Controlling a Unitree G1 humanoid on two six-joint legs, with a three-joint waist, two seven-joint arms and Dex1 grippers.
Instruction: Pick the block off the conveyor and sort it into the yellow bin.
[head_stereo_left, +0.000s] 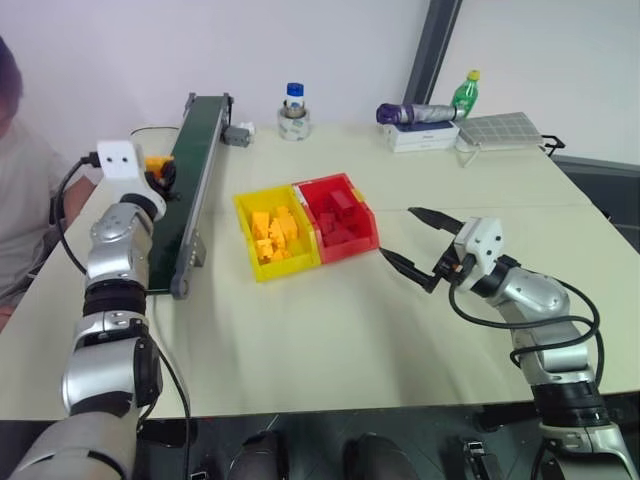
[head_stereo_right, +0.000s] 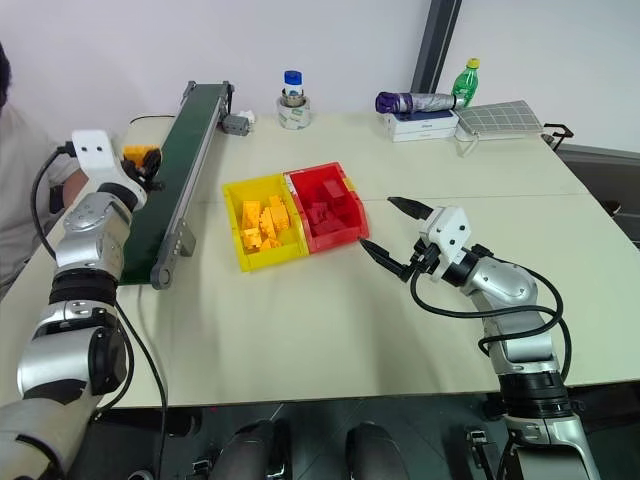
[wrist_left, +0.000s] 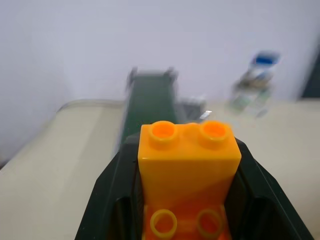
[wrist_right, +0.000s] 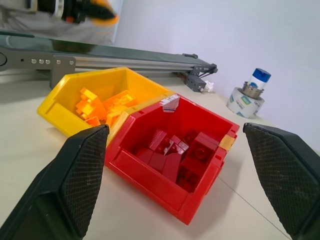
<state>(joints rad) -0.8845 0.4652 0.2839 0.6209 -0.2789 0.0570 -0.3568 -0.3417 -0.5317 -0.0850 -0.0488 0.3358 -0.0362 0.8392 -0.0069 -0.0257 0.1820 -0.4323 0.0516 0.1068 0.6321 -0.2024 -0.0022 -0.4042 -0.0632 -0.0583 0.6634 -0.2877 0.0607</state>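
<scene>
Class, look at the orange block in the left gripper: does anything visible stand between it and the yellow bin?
The conveyor belt with its rail does. The left gripper, shut on the block, is above the conveyor. The yellow bin sits open-topped just beyond the belt's rail, with bare table between. The red bin lies on its far side.

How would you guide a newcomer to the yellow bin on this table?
Start at the conveyor along the table's left side. Beside it stand two joined bins; the yellow bin is the one nearer the belt. It holds yellow-orange blocks, while its red twin holds dark red ones.
</scene>
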